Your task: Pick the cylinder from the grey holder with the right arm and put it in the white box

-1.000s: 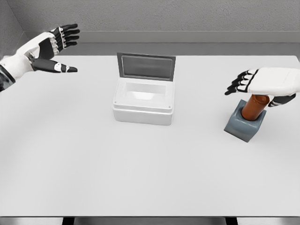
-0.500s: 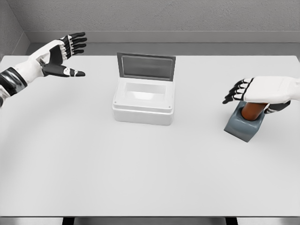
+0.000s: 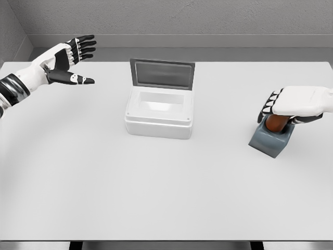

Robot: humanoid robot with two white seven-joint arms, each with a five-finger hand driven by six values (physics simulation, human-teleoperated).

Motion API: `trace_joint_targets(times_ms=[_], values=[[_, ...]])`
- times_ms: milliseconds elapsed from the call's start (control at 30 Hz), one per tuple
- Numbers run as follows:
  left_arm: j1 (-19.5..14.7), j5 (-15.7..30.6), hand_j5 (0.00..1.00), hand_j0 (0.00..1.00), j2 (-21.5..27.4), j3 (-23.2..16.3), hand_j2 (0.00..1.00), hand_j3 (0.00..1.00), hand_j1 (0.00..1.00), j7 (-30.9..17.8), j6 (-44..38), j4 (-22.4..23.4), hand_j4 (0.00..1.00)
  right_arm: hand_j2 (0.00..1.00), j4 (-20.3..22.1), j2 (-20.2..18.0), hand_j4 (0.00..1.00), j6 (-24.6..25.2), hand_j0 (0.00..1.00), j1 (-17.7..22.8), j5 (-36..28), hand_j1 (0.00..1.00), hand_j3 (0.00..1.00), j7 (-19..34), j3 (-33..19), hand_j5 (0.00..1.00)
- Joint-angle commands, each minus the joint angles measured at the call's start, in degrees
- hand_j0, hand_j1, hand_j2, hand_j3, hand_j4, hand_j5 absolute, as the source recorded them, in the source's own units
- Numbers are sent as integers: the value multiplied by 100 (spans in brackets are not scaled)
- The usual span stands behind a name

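A brown cylinder (image 3: 276, 123) stands in the grey holder (image 3: 268, 140) at the right of the table, only its lower part showing. My right hand (image 3: 281, 114) lies over its top, the fingers (image 3: 268, 107) curled down on its left side and the thumb on its right, closed around it. The white box (image 3: 158, 115) sits at the table's middle with its grey lid (image 3: 162, 74) standing open at the back; the inside holds nothing. My left hand (image 3: 67, 60) hovers open over the far left corner, fingers spread.
The white table (image 3: 156, 192) ends at a front edge near the bottom of the view. A grey wall runs behind the table.
My right hand has sunk lower onto the cylinder and its fingers have bent from outstretched to curled around it. The left hand has drifted slightly right and then held still.
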State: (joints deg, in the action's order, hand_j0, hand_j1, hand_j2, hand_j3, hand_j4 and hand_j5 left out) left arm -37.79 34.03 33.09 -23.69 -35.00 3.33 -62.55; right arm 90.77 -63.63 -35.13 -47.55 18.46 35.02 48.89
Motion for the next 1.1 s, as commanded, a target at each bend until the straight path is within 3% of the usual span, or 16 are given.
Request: trace_joint_targets(times_ms=[0,367,800,1067], values=[[0,33,100,100,5,4,100,100,100,0,1,-3,100,57,2,-9,57,13,57,0,-17,57,57,-2,-3,57],[0,33,100,100,5,4,100,100,100,0,1,-3,100,50,20,-44,50,13,50,-44,-26,50,50,-2,-55,50],[0,42,100,100,14,4,100,100,100,0,1,-3,100,50,389,-255,50,13,50,-281,-53,50,50,-2,-82,50],[0,42,100,100,14,4,100,100,100,0,1,-3,100,50,380,-132,50,13,50,-352,-35,50,50,-2,-82,50]])
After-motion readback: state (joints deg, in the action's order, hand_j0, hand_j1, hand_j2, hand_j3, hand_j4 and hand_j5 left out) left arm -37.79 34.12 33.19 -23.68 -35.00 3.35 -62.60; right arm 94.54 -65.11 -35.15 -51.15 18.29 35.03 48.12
